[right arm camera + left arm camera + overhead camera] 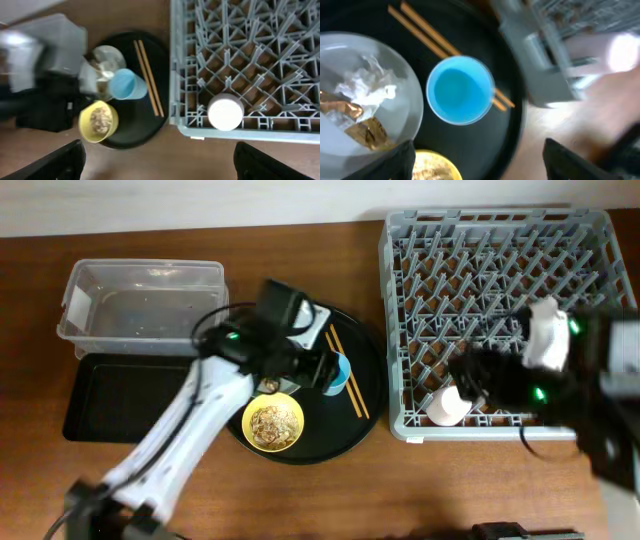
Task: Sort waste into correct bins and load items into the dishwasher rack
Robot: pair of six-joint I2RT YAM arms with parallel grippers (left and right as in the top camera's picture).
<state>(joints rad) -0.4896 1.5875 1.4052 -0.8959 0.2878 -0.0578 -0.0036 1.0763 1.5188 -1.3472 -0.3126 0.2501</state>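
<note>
The blue cup [460, 89] stands upright on the round black tray, with the two chopsticks [427, 35] beside it. The grey plate [405, 65] holds the white tissue [367, 87] and the gold wrapper [350, 115]. The yellow bowl [273, 423] holds brown food scraps. My left gripper [480, 165] is open and empty, above the blue cup [338, 370]. A pale pink cup [225, 112], almost white here, sits upside down in the front left corner of the grey rack [500, 310]. My right gripper [160, 160] is open and empty, above that corner [465, 375].
The clear tub [140, 305] stands at the back left with the shallow black tray [120, 395] in front of it. The round black tray [370, 395] lies between them and the rack. Bare wood runs along the table's front edge.
</note>
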